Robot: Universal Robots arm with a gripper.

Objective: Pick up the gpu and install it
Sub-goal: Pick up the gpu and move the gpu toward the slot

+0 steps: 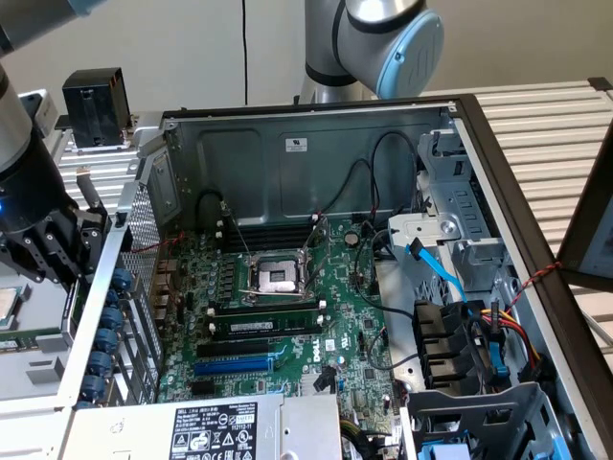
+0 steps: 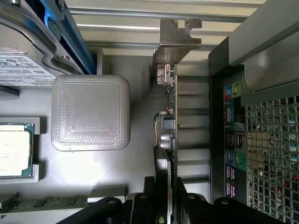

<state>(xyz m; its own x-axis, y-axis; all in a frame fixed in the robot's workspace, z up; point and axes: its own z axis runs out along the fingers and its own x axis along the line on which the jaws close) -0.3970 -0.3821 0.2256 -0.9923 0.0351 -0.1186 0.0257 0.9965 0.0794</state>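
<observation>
Gripper [image 2: 166, 209] jaws sit narrow, pinching the gpu [image 2: 171, 123] across its thin board. The card stands edge-on, silver bracket [image 2: 176, 39] at the far end, just beside the computer case's rear I/O panel [image 2: 232, 121]. That grip likely leaves the connector edge free. In the exterior view the arm [image 1: 24, 134] reaches down outside the case, at that view's left, over the grey parts tray [image 2: 135, 158].
</observation>
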